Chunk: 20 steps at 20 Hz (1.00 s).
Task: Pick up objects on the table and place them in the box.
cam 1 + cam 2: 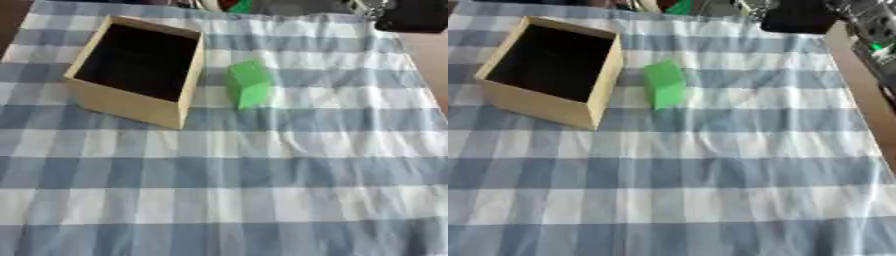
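Note:
A green block [248, 83] stands on the blue and white checked cloth, just right of the wooden box [131, 106] and apart from it. The box is open at the top, its inside is dark, and I see nothing in it. My right hand [798, 16] shows only as a black shape at the far right edge of the table, well beyond the block and touching neither thing. My left hand is in neither view.
The checked cloth [262, 170] covers the table, with wide bare room in front of the box and block. The table's brown right edge [859, 85] runs down the right side. Some clutter [677, 6] lies past the far edge.

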Motion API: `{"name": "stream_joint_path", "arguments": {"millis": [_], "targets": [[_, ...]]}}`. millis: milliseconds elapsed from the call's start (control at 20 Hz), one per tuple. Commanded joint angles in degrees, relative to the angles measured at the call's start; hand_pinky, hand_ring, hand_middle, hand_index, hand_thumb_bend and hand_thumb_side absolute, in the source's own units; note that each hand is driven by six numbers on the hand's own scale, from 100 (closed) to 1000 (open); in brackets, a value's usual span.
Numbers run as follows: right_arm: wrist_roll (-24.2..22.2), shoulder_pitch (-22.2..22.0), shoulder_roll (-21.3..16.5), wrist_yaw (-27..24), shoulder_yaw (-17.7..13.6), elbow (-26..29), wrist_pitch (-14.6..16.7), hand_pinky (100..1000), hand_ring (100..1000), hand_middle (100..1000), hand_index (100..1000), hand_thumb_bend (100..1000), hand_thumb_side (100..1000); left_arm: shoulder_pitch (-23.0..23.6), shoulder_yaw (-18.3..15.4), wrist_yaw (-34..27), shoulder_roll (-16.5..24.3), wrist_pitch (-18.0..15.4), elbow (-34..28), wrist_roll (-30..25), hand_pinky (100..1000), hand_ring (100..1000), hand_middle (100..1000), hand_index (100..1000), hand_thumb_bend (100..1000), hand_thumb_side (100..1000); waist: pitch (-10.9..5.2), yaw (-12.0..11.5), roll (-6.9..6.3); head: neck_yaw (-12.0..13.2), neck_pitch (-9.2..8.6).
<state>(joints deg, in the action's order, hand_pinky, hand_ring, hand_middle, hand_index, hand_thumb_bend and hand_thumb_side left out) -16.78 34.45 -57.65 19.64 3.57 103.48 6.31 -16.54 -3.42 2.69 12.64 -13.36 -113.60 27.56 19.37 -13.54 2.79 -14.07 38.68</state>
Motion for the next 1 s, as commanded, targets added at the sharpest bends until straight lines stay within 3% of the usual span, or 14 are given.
{"name": "stream_joint_path", "arguments": {"millis": [50, 250, 500, 750, 1000], "targets": [[-3.6, 3.0, -2.6, 1.5, 1.1, -4.0, 2.7, 795, 809, 825, 965, 100, 854, -0.3, 0.1, -0.3, 1.3, 0.0, -1.0, -0.4, 699, 599, 635, 714, 100, 886, -0.41, -0.1, 0.83, -0.4, -0.41], [-9.6, 6.8, -1.7, 2.5, 3.3, -8.8, 6.4, 817, 827, 809, 1000, 118, 795, -0.3, 0.3, -0.4, 1.3, 0.1, -1.0, -0.6, 699, 600, 636, 715, 100, 887, -0.49, -0.3, 1.00, -0.7, -0.31], [-17.3, 10.1, -0.7, 4.0, 4.9, -13.2, 10.7, 853, 864, 854, 1000, 168, 726, -0.3, 0.4, -0.5, 1.3, 0.2, -1.0, -0.8, 700, 600, 636, 715, 100, 888, -0.59, -0.4, 1.13, -1.0, -0.48], [-24.5, 12.4, 0.4, 5.9, 6.0, -16.5, 13.0, 879, 887, 896, 1000, 197, 636, -0.3, 0.4, -0.5, 1.3, 0.2, -1.0, -0.9, 700, 600, 636, 714, 100, 888, -0.64, -0.6, 1.22, -1.4, -0.76], [-27.8, 13.9, 1.3, 7.1, 6.5, -18.4, 13.0, 893, 897, 918, 1000, 323, 748, -0.3, 0.4, -0.5, 1.3, 0.3, -1.0, -1.1, 701, 601, 636, 714, 100, 889, -0.66, -0.7, 1.37, -1.6, -0.97]]}}
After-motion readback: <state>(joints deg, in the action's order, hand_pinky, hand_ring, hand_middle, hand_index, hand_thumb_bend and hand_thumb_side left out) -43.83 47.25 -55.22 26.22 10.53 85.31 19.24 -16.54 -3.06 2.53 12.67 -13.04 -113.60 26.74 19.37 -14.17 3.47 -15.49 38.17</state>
